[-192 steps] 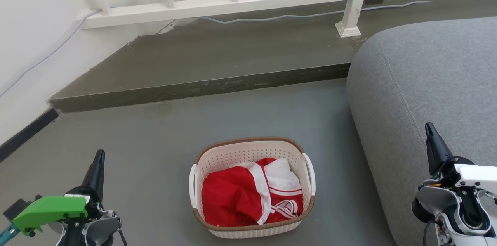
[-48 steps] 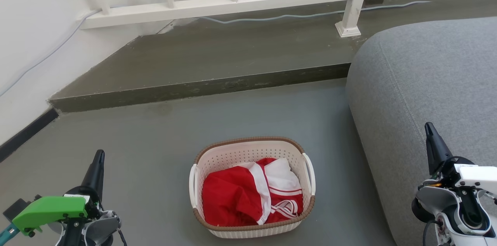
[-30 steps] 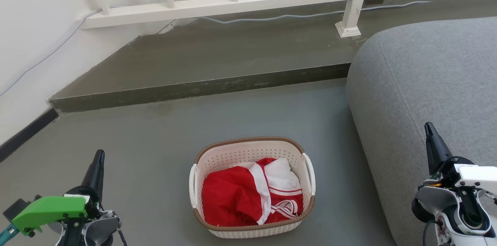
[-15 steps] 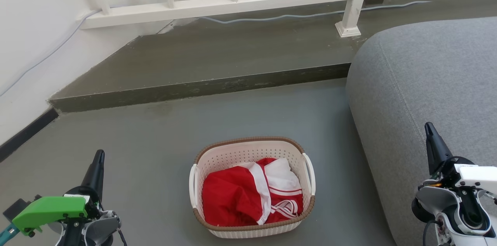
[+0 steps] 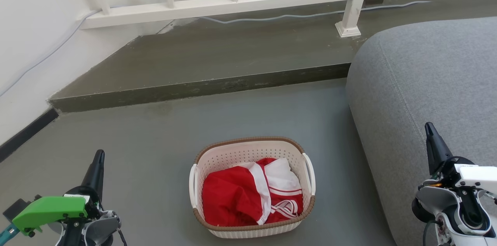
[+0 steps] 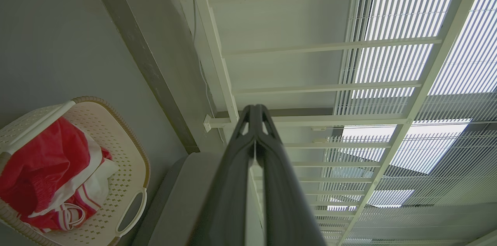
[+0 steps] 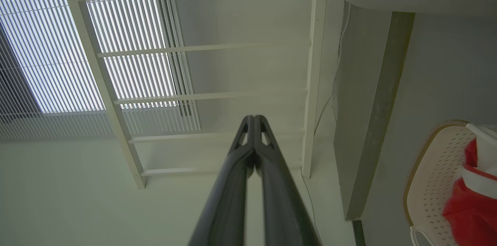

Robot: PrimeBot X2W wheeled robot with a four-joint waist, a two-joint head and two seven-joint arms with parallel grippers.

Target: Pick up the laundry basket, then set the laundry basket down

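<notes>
The laundry basket [image 5: 233, 153] rests on the grey floor at bottom centre of the head view, cream-white and perforated with a brown rim and white side handles. Red and white clothing [image 5: 248, 195] lies inside it. In the left wrist view the laundry basket [image 6: 128, 160] shows at lower left; in the right wrist view the laundry basket [image 7: 431, 172] appears at the right edge. My left gripper [image 5: 99, 155] is well left of the basket, shut and holding nothing. My right gripper [image 5: 428, 127] is far right over the sofa, also shut and holding nothing. Both sets of fingertips meet, on the left gripper [image 6: 255, 108] and the right gripper [image 7: 253, 118].
A grey sofa [image 5: 427, 79] fills the right side, close to the basket. A raised concrete step [image 5: 202, 87] crosses behind the basket, with a white railing [image 5: 233, 3] and a cable [image 5: 291, 15] beyond. A white wall [image 5: 27, 44] with a dark skirting stands at left.
</notes>
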